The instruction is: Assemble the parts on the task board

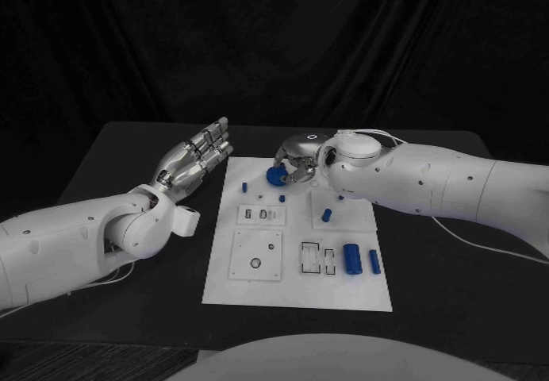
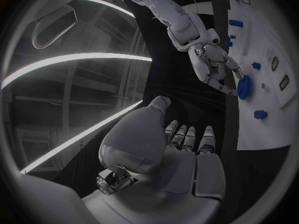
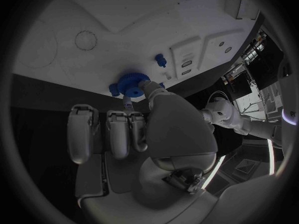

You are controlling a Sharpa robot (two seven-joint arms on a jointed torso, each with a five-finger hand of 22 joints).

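A blue gear (image 1: 278, 175) sat at the far edge of the white board (image 1: 297, 294), close to the board's far left corner. The right hand (image 1: 300, 163) had its fingertips pinched on the gear. In the right wrist view the gear (image 3: 132, 83) showed small teeth around its rim, right where the white board (image 3: 118, 25) met the black table (image 3: 37, 92). The head view did not show those teeth.

More blue parts lay on the board. A small peg (image 1: 243, 187) stood near the left side. A short piece (image 1: 328, 214) lay in the middle. A fat roll (image 1: 352, 259) and a thin stick (image 1: 374, 261) lay side by side near the right edge.

The left hand (image 1: 197, 155) hung over the black table (image 1: 126, 159) just left of the board. Its fingers were straight and apart, and it held nothing. There was open table all around it. In the left wrist view the right hand (image 2: 218, 69) reached across with the gear (image 2: 243, 86) at its fingertips.
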